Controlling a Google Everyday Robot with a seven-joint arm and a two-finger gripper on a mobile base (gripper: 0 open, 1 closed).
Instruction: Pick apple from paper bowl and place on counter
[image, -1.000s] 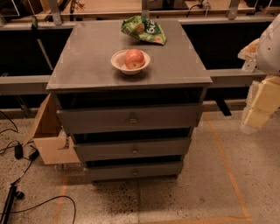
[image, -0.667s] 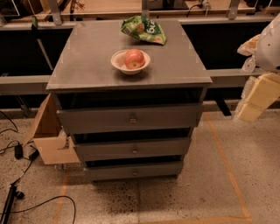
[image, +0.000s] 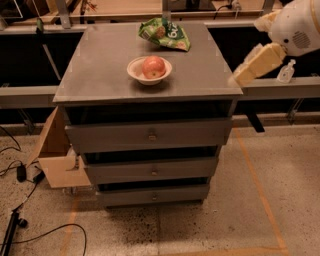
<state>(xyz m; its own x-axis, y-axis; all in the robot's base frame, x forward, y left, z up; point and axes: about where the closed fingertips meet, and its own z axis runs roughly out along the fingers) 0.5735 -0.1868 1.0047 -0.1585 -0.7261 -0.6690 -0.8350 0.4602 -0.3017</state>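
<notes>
The red apple (image: 153, 67) with yellowish patches sits in the white paper bowl (image: 136, 72), near the middle of the grey counter (image: 100, 65), towards its front. My arm comes in from the upper right as a white rounded joint (image: 299, 25) and a cream-coloured link. My gripper (image: 241, 75) is at the link's lower end, at the counter's right edge. It is well to the right of the bowl and apart from it.
A green snack bag (image: 165, 34) lies at the back of the counter, behind the bowl. Three drawers (image: 150, 135) sit below the top. An open cardboard box (image: 57, 160) and cables (image: 20, 175) are on the floor to the left. A wooden bench runs behind.
My arm has swung left, from off the counter's right side to the counter's right edge. The apple and bowl have not moved.
</notes>
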